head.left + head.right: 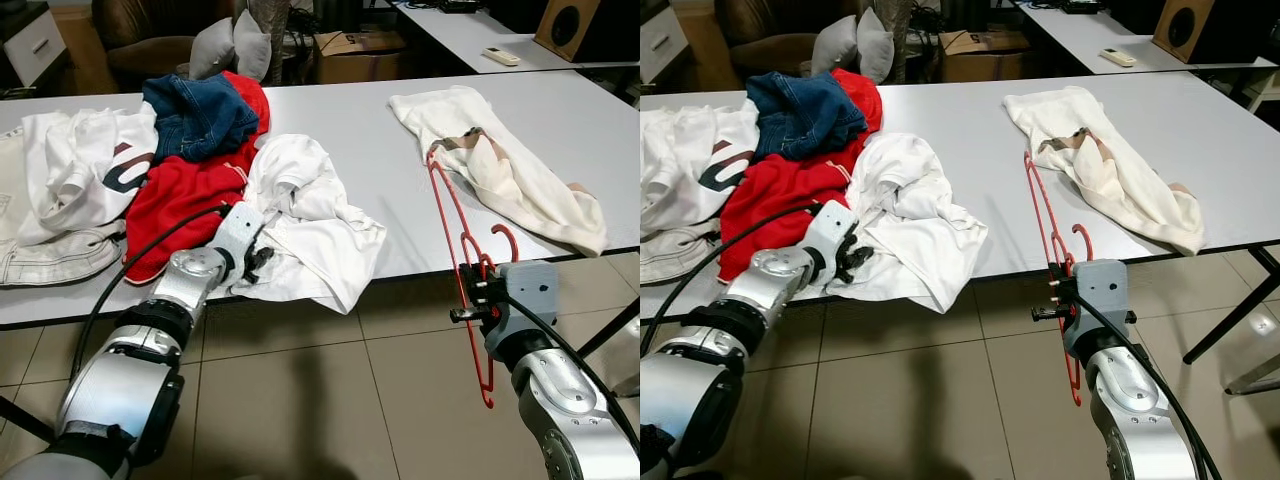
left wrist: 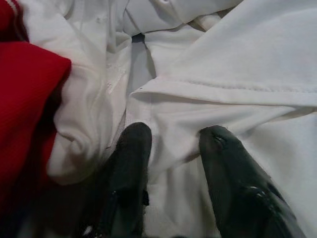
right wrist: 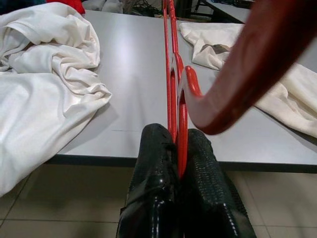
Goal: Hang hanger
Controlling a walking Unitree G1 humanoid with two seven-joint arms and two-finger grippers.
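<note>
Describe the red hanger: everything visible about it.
The hanger is thin, glossy red, plastic by the look. It is a single hanger: the right wrist view shows its two parallel red bars. The right tool is shut on it near the hook, which curls up beside the tool. It stands on edge, its far end reaching over the table toward the cream garment, its near end hanging below the table's edge above the floor.
</note>
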